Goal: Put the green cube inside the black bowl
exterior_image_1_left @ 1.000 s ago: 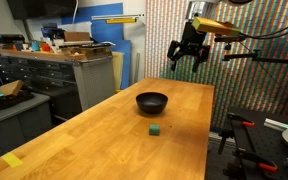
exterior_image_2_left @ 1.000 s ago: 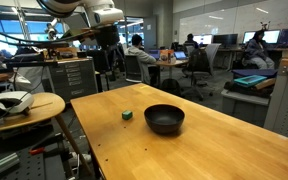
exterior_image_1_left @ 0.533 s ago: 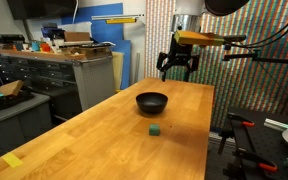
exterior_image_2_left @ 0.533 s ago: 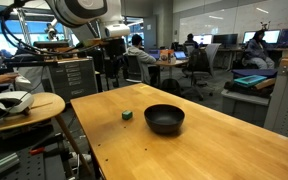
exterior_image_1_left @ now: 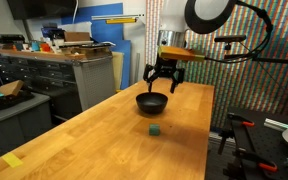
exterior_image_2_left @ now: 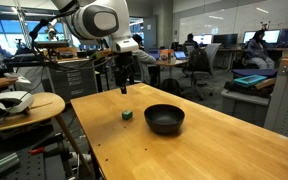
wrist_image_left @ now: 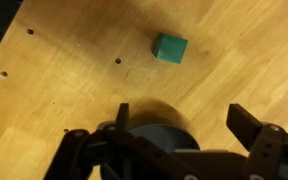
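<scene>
Since a second ago I have moved the arm a short way across and brought it down, so the gripper [exterior_image_2_left: 124, 80] now hangs lower over the table [exterior_image_2_left: 214, 150]. For the task this means only the approach has been made. The cube and the bowl have not shifted, and nothing is picked up yet.

Reading an exterior view from the left, the gripper comes first, above the wood and clear of it. The green cube [exterior_image_2_left: 128, 115] sits on the bare wood below it, alone and untouched. The black bowl [exterior_image_2_left: 164, 119] stands just beside the cube to the right, apart from it and empty as far as I can see.

The arm reaches out from its base with the wrist turned straight down and the fingers [wrist_image_left: 246, 125] pointing at the table. The pincer is spread wide with nothing between its jaws. In the wrist view the cube lies up-frame, ahead of the fingers, while a dark round shape that I take for the bowl sits under them. I judge that I am nearer the bowl than the cube and must shift toward the cube before descending.
</scene>
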Controlling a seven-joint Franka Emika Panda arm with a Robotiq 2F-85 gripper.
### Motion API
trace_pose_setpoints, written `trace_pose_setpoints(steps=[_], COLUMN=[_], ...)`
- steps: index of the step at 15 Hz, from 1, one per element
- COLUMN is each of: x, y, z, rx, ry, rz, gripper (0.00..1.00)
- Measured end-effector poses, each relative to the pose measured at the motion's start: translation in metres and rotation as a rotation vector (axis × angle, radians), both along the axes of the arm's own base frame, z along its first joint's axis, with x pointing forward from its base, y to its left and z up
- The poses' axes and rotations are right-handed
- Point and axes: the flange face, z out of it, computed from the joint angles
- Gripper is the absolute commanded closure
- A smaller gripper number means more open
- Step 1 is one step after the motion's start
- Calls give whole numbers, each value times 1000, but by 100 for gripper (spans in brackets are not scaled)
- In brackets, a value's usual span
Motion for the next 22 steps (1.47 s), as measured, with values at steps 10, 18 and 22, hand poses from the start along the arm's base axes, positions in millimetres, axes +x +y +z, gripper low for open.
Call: trace_pose_setpoints(steps=[10,18,22], x=[31,35,29], y=[15,8,8], z=[-50,-97,-110], rx=[84,57,49], ry=[-88,-26,32], rz=[-76,-84,-65], gripper=[0,0,0])
